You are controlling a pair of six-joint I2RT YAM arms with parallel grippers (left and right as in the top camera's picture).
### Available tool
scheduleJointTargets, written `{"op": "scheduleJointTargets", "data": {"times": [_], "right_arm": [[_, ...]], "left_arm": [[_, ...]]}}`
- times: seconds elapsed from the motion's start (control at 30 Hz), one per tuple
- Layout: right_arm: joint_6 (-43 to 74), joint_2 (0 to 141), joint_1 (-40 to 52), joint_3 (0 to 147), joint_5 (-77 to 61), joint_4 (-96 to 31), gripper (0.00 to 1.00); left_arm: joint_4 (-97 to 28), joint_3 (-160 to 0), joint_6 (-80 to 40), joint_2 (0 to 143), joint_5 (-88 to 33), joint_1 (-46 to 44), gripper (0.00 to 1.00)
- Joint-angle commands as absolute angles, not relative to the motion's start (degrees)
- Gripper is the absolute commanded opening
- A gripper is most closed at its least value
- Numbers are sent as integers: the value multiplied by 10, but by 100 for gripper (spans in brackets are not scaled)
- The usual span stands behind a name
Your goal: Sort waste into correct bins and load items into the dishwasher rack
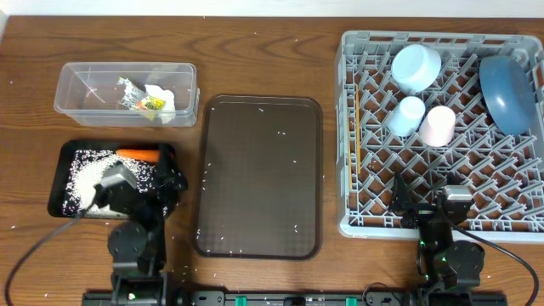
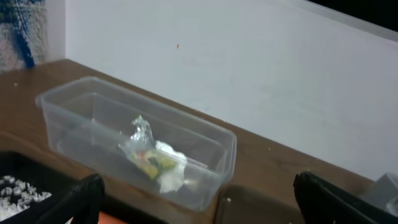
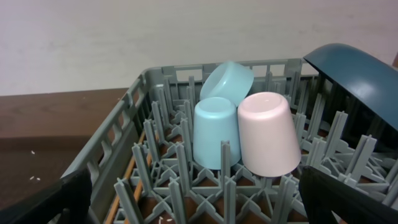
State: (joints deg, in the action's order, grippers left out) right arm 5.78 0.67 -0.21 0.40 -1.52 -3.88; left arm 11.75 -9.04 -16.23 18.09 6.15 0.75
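The grey dishwasher rack holds a large blue bowl, a small light-blue bowl, an upturned light-blue cup, a pink cup and chopsticks. My right gripper stands open and empty over the rack's near edge. The clear tub contains wrappers and a tissue. Rice and a carrot lie in the black tray. My left gripper hangs open over that tray.
A large dark brown serving tray lies in the middle of the wooden table, between the bins and the rack, with stray rice grains on and around it. A white wall stands behind the table.
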Motion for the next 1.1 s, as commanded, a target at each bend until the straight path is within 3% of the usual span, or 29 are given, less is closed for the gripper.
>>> {"op": "scheduleJointTargets", "data": {"times": [0.0, 0.2, 0.6, 1.07], "right_arm": [[51, 3, -11, 3, -15, -41, 99], [51, 3, -11, 3, -15, -41, 99], [51, 3, -11, 3, -15, -41, 99], [51, 3, -11, 3, -15, -41, 99]], "left_arm": [[125, -54, -151, 126, 53, 11, 98], [125, -4, -151, 60, 53, 11, 98], [-44, -2, -149, 1, 37, 11, 98], [-40, -2, -144, 3, 34, 11, 98]]}}
